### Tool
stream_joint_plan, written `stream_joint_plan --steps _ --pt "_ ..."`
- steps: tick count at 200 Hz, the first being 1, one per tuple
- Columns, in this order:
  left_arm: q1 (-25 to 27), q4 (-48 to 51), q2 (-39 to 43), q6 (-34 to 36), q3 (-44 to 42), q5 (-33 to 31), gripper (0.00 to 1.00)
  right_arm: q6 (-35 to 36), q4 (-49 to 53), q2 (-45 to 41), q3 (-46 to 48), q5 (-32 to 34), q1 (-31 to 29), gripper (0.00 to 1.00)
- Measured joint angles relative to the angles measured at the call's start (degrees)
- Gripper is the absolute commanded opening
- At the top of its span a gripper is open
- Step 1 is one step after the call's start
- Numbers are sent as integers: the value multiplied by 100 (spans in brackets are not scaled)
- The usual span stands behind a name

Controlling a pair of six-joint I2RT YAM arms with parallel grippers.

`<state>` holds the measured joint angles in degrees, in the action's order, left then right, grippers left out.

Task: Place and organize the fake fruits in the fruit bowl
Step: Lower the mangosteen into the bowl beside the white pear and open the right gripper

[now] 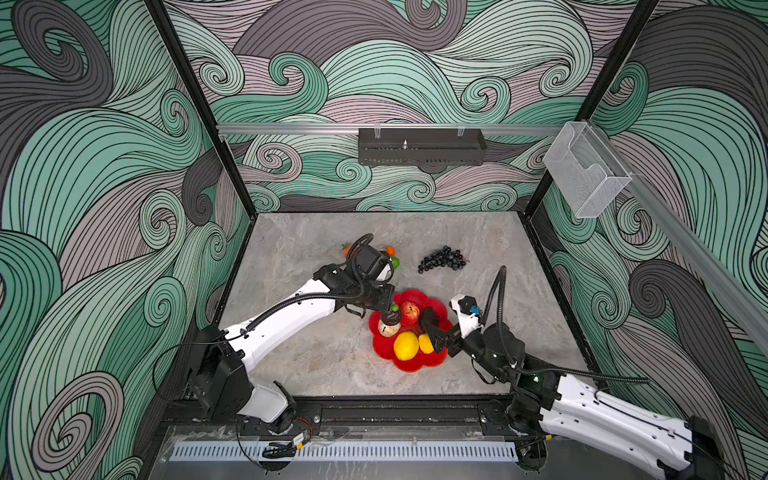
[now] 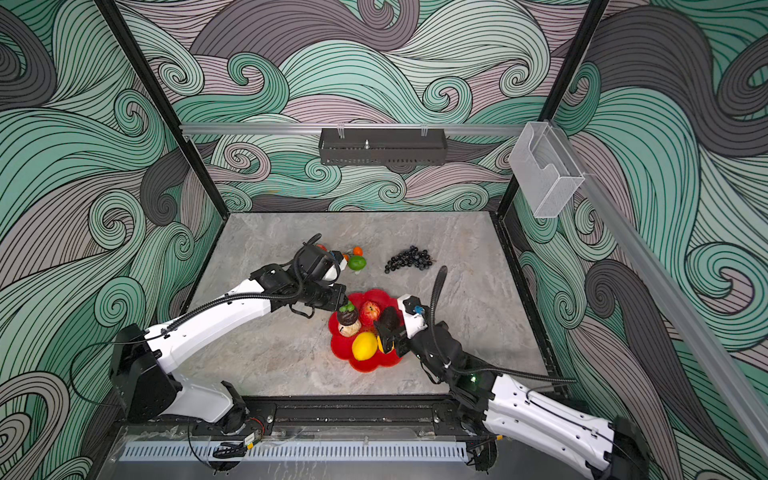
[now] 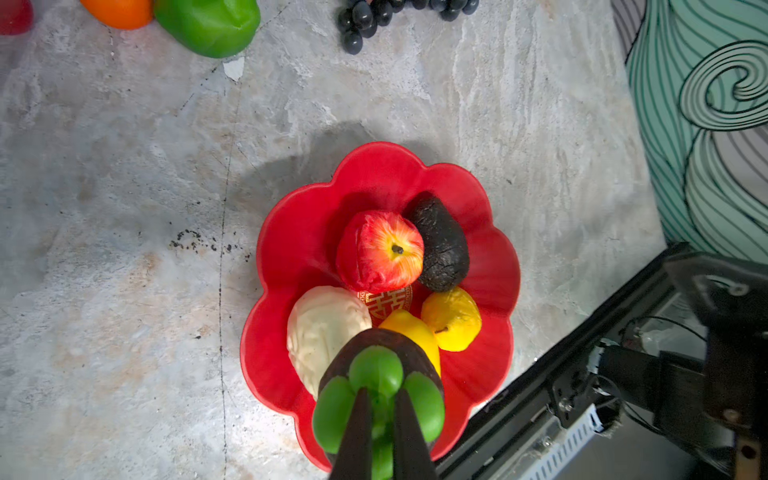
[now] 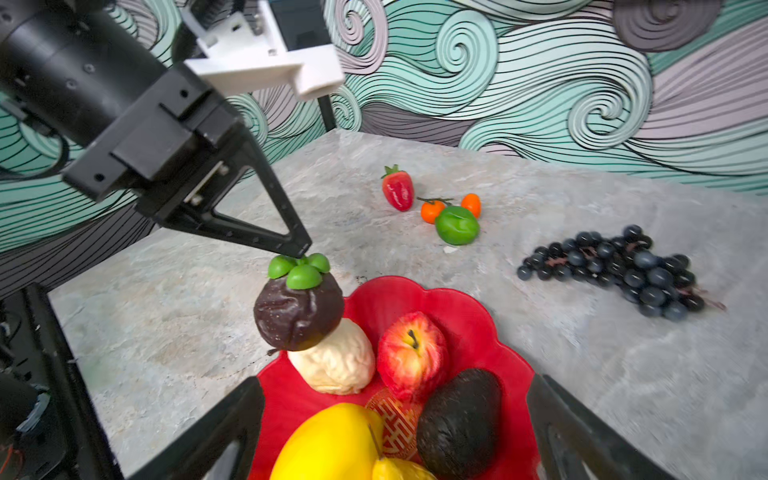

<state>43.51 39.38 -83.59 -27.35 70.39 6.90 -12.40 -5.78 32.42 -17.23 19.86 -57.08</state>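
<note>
While left end effector [image 4: 301,251] pinches mangosteen [image 4: 298,309] over bowl [image 4: 415,289] and right end effector [image 4: 395,384] gapes, five fruits [image 4: 411,349] sit inside; strawberry [image 4: 398,189], oranges [image 4: 432,210], lime [image 4: 457,224], grapes [image 4: 615,270] wait upper frame.

Glossy red fruit bowl [image 3: 374,174] — matt stone-look table [image 3: 124,208] — rough dark avocado [image 3: 442,245].

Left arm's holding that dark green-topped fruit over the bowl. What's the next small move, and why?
Probably shift the dark fruit toward the bare red part of the fruit bowl beside the apple before lowering. The left gripper is shut on its green cap right above the beige fruit by the rim, where it could roll out.
</note>
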Motion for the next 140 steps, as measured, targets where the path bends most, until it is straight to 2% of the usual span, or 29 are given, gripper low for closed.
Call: stream_joint_plan --steps 29,55,140 --pt "68 -90 -361 127 142 -461 3 -415 332 -957 560 293 81 99" --pt "90 -243 -629 267 343 -791 3 -623 706 -1381 717 422 109 99" --pt "170 -772 -1189 584 439 -1266 1 -761 905 -1438 717 520 144 99"
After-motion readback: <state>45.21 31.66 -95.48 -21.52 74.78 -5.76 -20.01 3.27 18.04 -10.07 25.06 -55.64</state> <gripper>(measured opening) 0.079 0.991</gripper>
